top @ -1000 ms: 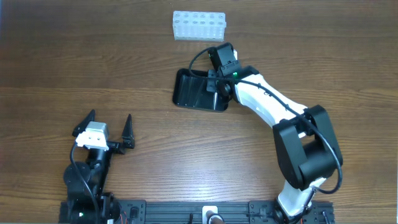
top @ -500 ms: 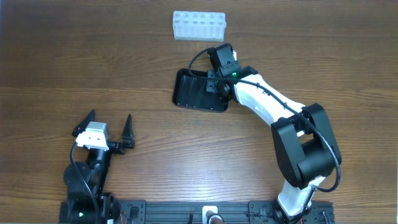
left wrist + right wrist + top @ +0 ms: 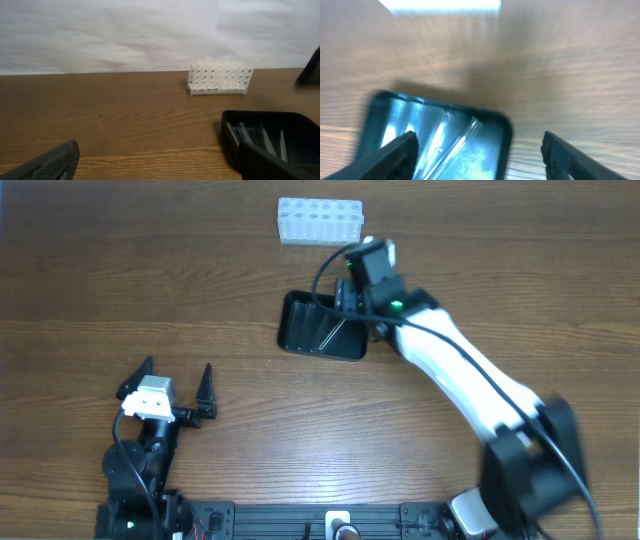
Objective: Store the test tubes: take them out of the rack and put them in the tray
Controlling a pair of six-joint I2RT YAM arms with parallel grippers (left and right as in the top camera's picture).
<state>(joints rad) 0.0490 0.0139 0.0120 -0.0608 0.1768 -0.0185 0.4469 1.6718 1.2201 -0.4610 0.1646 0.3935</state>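
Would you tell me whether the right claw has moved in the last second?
Yes: the right claw has shifted a little to the right in the top view, away from the tray.

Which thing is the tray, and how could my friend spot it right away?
Start at the wooden table and find the white rack at its far side. Just nearer the middle sits the tray. It is black and shallow, with clear test tubes lying inside.
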